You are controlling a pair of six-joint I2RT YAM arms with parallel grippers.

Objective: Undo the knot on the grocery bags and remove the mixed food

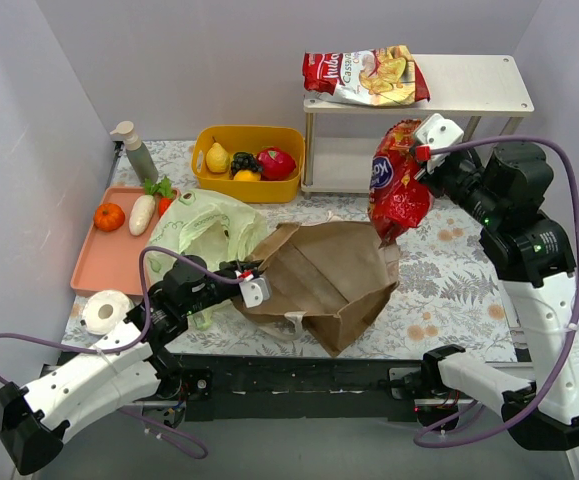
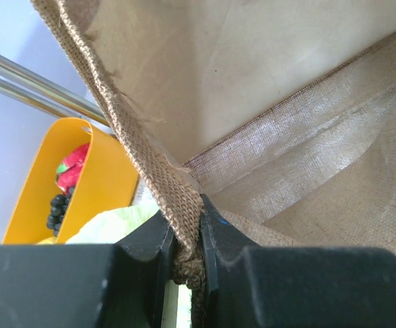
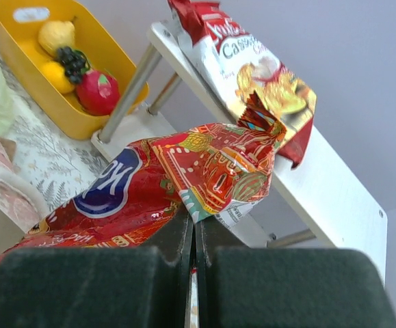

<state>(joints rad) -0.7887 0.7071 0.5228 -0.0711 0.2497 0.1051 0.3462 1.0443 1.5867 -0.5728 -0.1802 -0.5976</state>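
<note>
Closest to us, our left jaws are pinched shut on the woven rim of the brown tote [image 2: 163, 178], one black finger on each side of the hem. We can see the pale lining inside. The tote stands upright mid-tabletop [image 1: 449, 280], with its mouth open upward.

The pale green bag [image 1: 204, 225] is slumped just beside the tote on the left, against the pink tray [image 1: 99, 265].

Our right jaws are clamped on the top edge of a red snack packet [image 3: 184, 178]. It hangs in the air above the tote's far right corner, in front of the white shelf [image 1: 479, 85]. A second packet [image 1: 369, 75] lies flat on the shelf top.

The yellow bin [image 1: 254, 190] holds a pear [image 1: 216, 157], grapes [image 1: 244, 161], a red fruit [image 1: 276, 162] and a small orange-yellow fruit [image 1: 247, 176].

On the tray are a tangerine [image 1: 109, 216], a radish [image 1: 142, 214] and a carrot [image 1: 163, 200], the carrot partly hidden by the green bag.

A pump bottle [image 1: 137, 152] stands behind the tray, and a white tape roll [image 1: 106, 311] sits at the near left corner.
</note>
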